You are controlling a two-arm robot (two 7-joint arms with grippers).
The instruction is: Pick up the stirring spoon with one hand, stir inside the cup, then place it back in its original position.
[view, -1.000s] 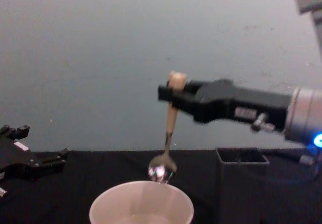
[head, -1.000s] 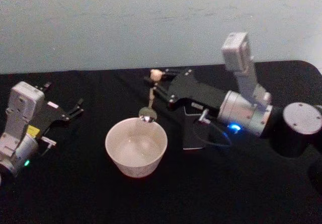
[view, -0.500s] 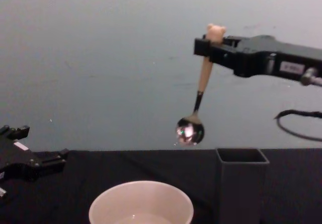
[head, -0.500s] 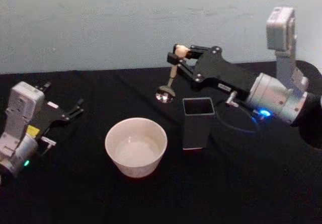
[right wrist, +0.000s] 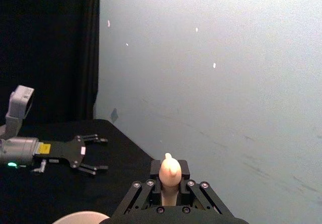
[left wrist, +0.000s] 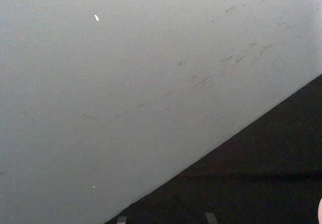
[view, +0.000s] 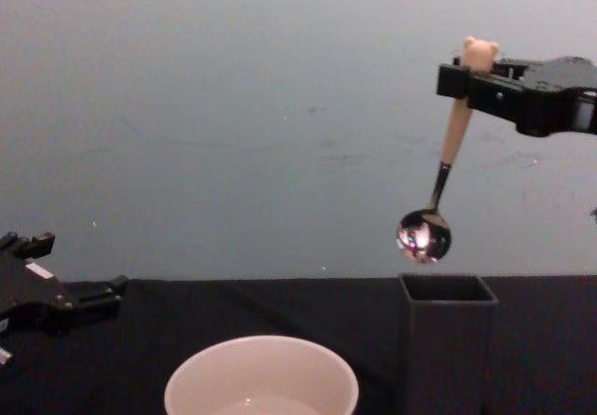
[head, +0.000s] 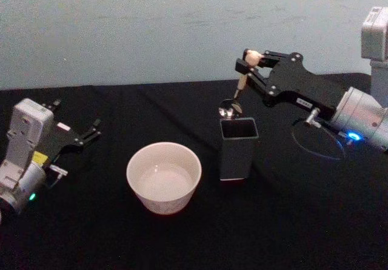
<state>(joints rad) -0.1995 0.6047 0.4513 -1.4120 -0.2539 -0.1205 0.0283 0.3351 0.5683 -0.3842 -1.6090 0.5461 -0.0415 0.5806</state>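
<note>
My right gripper (head: 251, 61) is shut on the beige handle of the stirring spoon (view: 450, 149), just under its small bear head (right wrist: 169, 170). The spoon hangs bowl-down, its shiny bowl (view: 424, 235) a short way above the open top of the dark grey square holder (head: 237, 147). The wide cream-white cup (head: 163, 176) stands on the black table to the holder's left, apart from the spoon. My left gripper (head: 92, 130) is held open above the table at the far left, parked.
The black table (head: 291, 221) ends at a pale wall (head: 151, 27) close behind the holder. A looped dark cable (head: 315, 141) hangs in the air from my right arm.
My right gripper has carried the spoon up and to the right, from over the cup to above the holder. The left arm has not moved.
</note>
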